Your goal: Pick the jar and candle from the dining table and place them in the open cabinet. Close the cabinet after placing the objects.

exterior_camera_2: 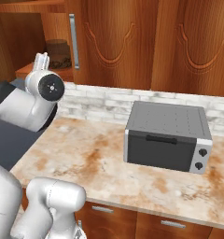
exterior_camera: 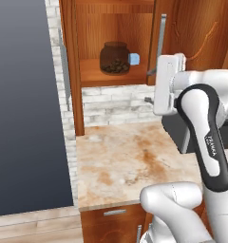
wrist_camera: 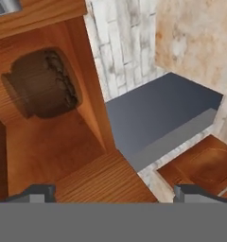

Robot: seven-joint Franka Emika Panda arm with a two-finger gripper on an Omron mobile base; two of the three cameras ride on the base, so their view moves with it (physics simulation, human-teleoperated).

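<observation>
Glass jar (exterior_camera: 115,58): squat, brown-tinted, dark lumps inside, dark lid; it stands upright on the inner shelf of the cabinet (exterior_camera: 80,71), free of the fingers. In the hand view it shows rolled on its side because that camera is rolled.
Blue cube (exterior_camera: 134,59): small and pale, just beside the jar on the same shelf, on the side away from the open door.
Fingers: the gripper (wrist_camera: 113,193) has its two dark tips spread wide with nothing between them; they sit outside the cabinet mouth, in front of the jar and apart from it.
Cabinet door (exterior_camera: 158,42): swung open on the same side of the jar as the grey panel; the closed door's silver bar handle stands vertical beside the arm.
Candle: the blue cube beside the jar.
Worktop (exterior_camera: 120,161): marbled beige and orange, below the jar; a grey toaster oven (exterior_camera_2: 167,135) stands on it well off to the side of the cabinet.
Step in hand (judged): the jar looks placed, so the arm's job is to back clear of the cabinet.
How to do it well: draw straight out from the jar along the shelf line, leave the fingers apart, and keep the wrist off the door edge and handle so the door is not knocked.
</observation>
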